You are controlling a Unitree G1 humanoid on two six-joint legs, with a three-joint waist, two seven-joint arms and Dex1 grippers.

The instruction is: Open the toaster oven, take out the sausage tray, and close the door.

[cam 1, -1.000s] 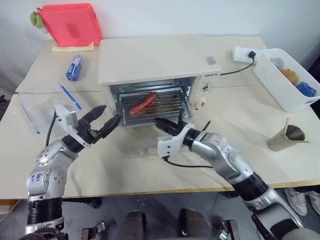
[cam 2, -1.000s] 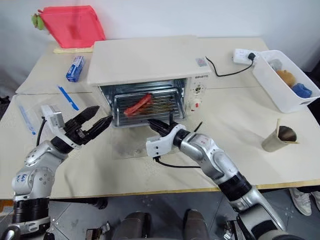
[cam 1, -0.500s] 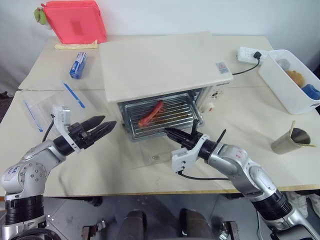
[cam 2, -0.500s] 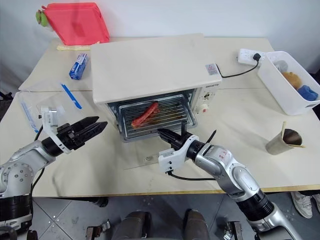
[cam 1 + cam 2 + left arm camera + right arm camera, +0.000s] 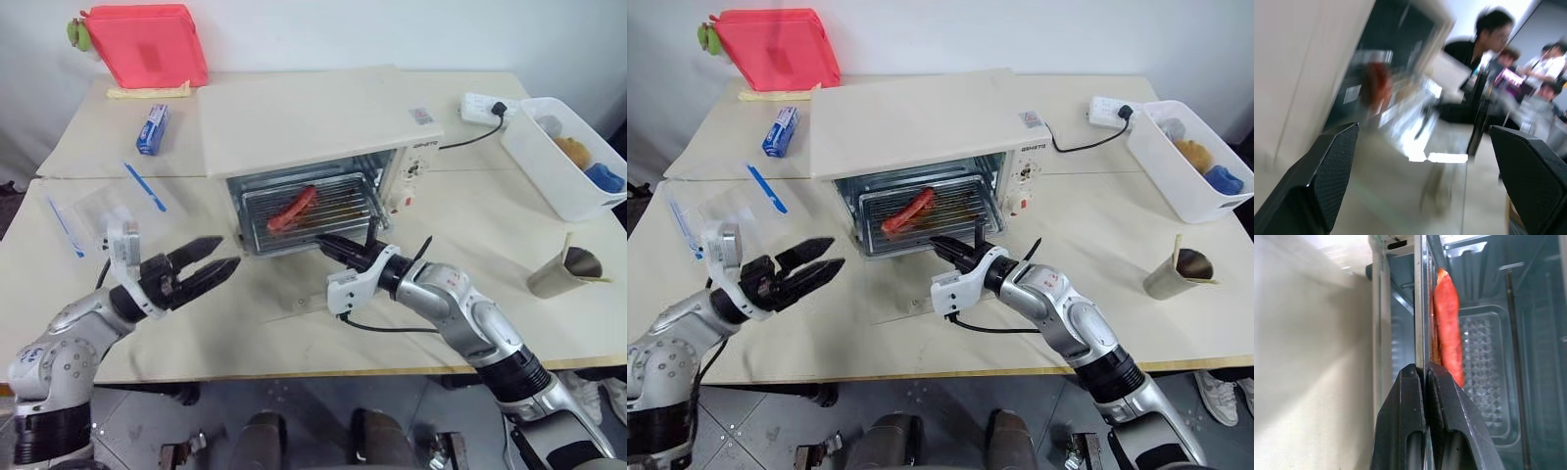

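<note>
Cream counter (image 5: pixel 294 338) w/ toaster oven (image 5: pixel 318 122) at 12 o'clock, door (image 5: pixel 313 294) dropped flat in front. Sausage tray (image 5: pixel 309 206) sits in the cavity, front edge nipped by right tool (image 5: pixel 326 242), clenched on its rim. Left tool (image 5: pixel 201 274), released & wide, has backed off toward 8 o'clock since a sec ago, clear of the door. Means opening's done; tray pull-out comes next, prob right arm alone

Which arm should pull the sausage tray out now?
Right. Its claw is shut on the sausage tray's front edge inside the toaster oven; the left claw hangs open, off to the side.
</note>
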